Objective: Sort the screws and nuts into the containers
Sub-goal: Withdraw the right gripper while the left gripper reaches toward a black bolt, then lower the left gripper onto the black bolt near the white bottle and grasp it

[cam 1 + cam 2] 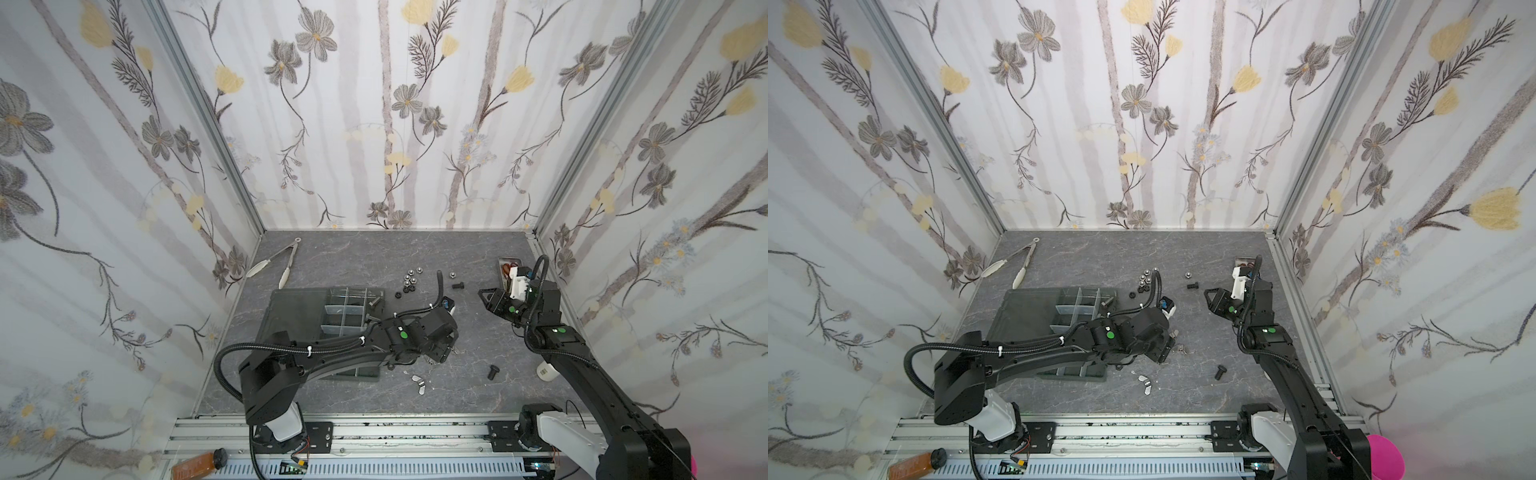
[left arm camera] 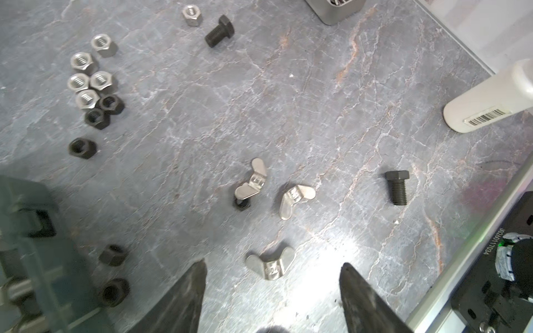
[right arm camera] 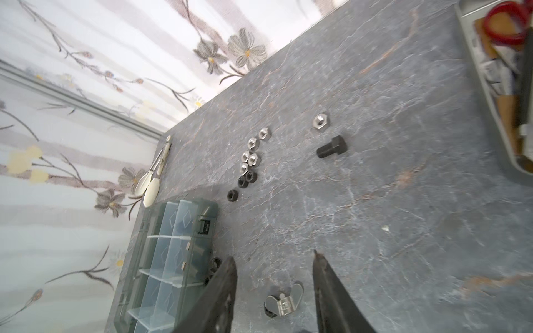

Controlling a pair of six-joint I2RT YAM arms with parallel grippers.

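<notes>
Your left gripper (image 2: pixel 274 263) brackets a wing nut (image 2: pixel 270 268); right gripper (image 3: pixel 273 256) hangs empty.
The left jaws stand wide, holding nothing, one each side of the nut, probably to pinch it; the organiser tray (image 2: pixel 26 230) lies just beside this claw, a short carry. Right jaws sit partly open.

In both top views the left arm (image 1: pixel 332 349) covers the near cells of the flat dark grey organiser tray (image 1: pixel 291 311) and hides the fingertips of the left gripper (image 2: pixel 273 261). The contents of the uncovered cells are too small to tell. In the left wrist view the tray's corner is blurred and cut off, and a small black hex nut (image 2: pixel 240 203) lies half hidden under a silver wing nut (image 2: pixel 251 181). The right arm (image 1: pixel 582 361) partly hides the white plastic bottle (image 1: pixel 546 371). The right wrist view's edge cuts off the narrow metal tray (image 3: pixel 487 86), and its contents are blurred.
</notes>
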